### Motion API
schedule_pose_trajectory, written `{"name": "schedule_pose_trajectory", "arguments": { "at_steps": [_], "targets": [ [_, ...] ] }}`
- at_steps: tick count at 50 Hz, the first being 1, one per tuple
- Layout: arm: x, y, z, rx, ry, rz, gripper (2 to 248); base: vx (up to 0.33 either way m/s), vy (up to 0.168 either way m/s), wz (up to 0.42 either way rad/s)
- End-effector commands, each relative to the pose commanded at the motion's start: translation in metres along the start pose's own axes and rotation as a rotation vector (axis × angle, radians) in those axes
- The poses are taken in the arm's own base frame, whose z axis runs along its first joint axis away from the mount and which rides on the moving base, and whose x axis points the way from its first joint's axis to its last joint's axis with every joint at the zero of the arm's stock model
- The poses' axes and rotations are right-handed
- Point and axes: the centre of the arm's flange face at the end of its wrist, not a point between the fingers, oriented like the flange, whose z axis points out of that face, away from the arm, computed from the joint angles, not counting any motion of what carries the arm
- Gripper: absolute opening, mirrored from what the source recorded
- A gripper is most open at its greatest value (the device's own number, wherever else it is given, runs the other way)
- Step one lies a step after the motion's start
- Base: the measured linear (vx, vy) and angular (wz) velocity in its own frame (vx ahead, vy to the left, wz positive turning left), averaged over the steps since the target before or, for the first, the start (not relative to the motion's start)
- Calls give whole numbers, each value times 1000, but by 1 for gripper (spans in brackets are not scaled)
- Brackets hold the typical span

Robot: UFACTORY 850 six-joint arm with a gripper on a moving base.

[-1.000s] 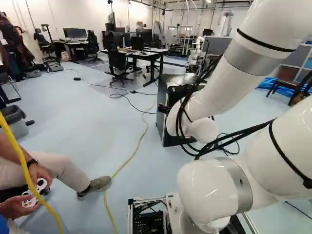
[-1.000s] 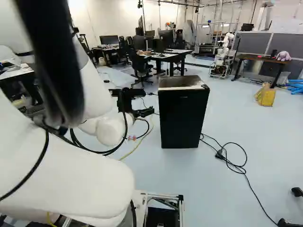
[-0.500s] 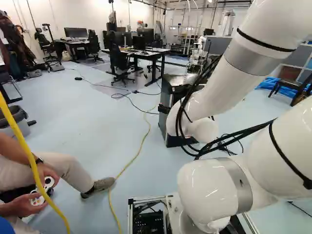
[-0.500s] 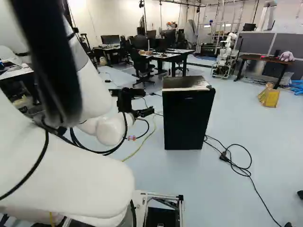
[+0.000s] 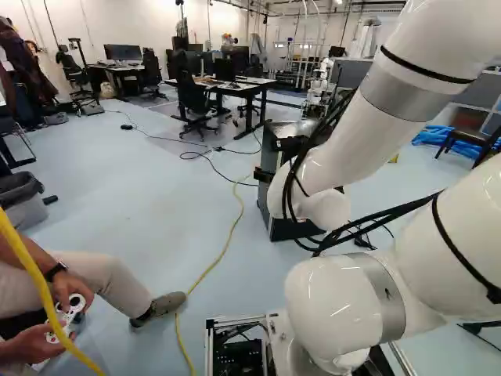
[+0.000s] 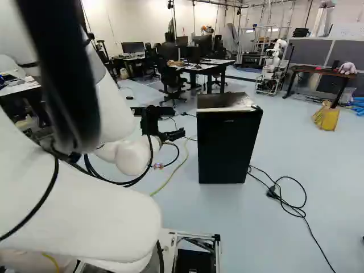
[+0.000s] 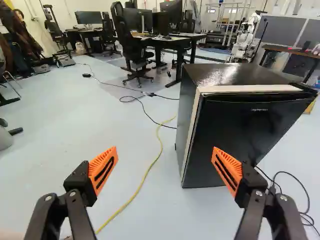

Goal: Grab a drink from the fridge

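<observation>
Two fingers [image 7: 107,161] of gripper [image 7: 165,155] are held apart, nothing gripped; fridge [image 6: 228,147] is set ahead, offset rightward in right base view; sideways shift probably needed.

Fridge [image 6: 230,148], one: interior out of sight; front partly hidden by the arm [image 5: 352,145] in the left base view; mark near the door's top edge illegible.
Arm: cut off by that view's upper and right edges.
Tool [image 6: 181,134], one: largely hidden behind the arm, same view.
Dark bar [image 6: 57,74], right base view: blurred, cut off above.
Pale article [image 6: 347,68], bench's [image 6: 318,70] right end: too small to tell.
Black cable [image 6: 313,239]: cut off by the right base view's lower edge.
</observation>
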Motion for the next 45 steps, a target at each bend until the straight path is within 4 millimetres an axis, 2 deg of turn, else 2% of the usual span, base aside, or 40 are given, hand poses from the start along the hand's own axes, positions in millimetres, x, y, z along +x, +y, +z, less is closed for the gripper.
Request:
{"name": "schedule_pose_trajectory", "arguments": {
  "at_steps": [45],
  "targets": [
    [0,0,0,0,0,0,247,79,1,-2]
  ]
}}
